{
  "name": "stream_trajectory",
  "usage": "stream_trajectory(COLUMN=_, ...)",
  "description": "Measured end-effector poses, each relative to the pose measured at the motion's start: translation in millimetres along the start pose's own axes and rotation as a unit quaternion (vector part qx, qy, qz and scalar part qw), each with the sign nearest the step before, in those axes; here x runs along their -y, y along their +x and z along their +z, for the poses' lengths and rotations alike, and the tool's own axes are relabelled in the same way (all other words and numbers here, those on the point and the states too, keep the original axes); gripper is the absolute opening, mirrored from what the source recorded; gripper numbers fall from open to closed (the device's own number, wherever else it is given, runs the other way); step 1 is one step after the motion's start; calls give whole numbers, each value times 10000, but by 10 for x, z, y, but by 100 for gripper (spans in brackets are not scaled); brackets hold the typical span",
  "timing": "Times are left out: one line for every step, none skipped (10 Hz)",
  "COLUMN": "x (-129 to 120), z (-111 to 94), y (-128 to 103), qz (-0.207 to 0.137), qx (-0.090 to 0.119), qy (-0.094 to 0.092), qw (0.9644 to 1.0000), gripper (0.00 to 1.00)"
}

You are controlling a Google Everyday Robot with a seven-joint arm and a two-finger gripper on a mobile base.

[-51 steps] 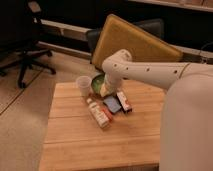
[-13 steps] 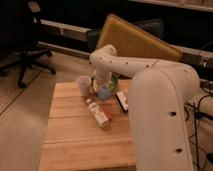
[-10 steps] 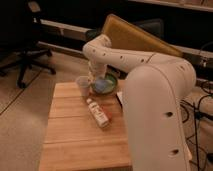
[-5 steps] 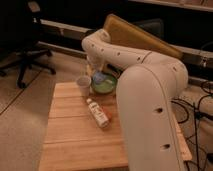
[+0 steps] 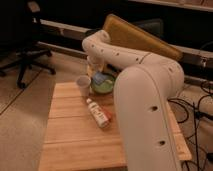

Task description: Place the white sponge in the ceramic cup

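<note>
One arm [image 5: 145, 100], its thick white link nearest the camera, hid the right part of the wooden table [image 5: 70, 145] and everything on that side. It rose, arched over, and came down to the gripper [image 5: 96, 70] at the far end of the table.

Nearer the camera than the gripper, and below it, a pale bottle [image 5: 97, 113] lay on its side on the bare planks. Its label was white. The print on it was too small to read, and no other writing or brand could be made out.

Gripper: fingers together, pointing down. The white sponge [image 5: 100, 78] was right at the fingertips, bluish face showing, apparently pinched between them. It hung over the green bowl [image 5: 106, 90], which sat directly under the gripper.

The ceramic cup [image 5: 83, 83] stood upright just left of the gripper and below it, close beside the bowl's rim. Whether cup and bowl touched could not be told. The sponge was beside the cup, not in it.

Beyond the gripper, to the right, a large tan board [image 5: 142, 37] leaned at a tilt. Far to the left of the gripper a black office chair [image 5: 27, 47] stood on the floor. Cables [image 5: 200, 107] lay on the floor past the arm, far right.
</note>
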Motion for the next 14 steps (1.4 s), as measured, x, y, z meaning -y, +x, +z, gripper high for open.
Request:
stream_trajectory(x=-73, z=26, y=-148, qz=-230, qx=22, qy=13, qw=9997, gripper=0)
stream_trajectory(x=-90, z=12, y=-221, qz=-332, qx=56, qy=34, qw=9994, gripper=0)
stream_trajectory(x=-109, z=-11, y=-296, qz=-430, qx=102, qy=57, qw=9990, gripper=0)
stream_trajectory(x=-139, z=-56, y=-386, qz=-535, qx=179, qy=80, qw=9984, gripper=0)
stream_trajectory(x=-187, z=-99, y=-458, qz=-608, qx=265, qy=73, qw=9978, gripper=0)
stream_trajectory(x=-269, z=-141, y=-534, qz=-663, qx=407, qy=10, qw=9970, gripper=0)
stream_trajectory(x=-342, z=-173, y=-602, qz=-687, qx=582, qy=-72, qw=9959, gripper=0)
stream_trajectory(x=-454, z=-214, y=-699, qz=-681, qx=880, qy=-241, qw=9935, gripper=0)
stream_trajectory(x=-543, z=-258, y=-797, qz=-662, qx=1241, qy=-411, qw=9892, gripper=0)
stream_trajectory(x=-595, z=-293, y=-859, qz=-631, qx=1560, qy=-578, qw=9840, gripper=0)
stream_trajectory(x=-601, z=-330, y=-911, qz=-545, qx=2084, qy=-870, qw=9726, gripper=0)
stream_trajectory(x=-595, z=-338, y=-909, qz=-526, qx=2323, qy=-1026, qw=9658, gripper=0)
stream_trajectory(x=-610, z=-334, y=-900, qz=-569, qx=2513, qy=-1164, qw=9592, gripper=0)
stream_trajectory(x=-655, z=-304, y=-876, qz=-685, qx=2673, qy=-1314, qw=9522, gripper=0)
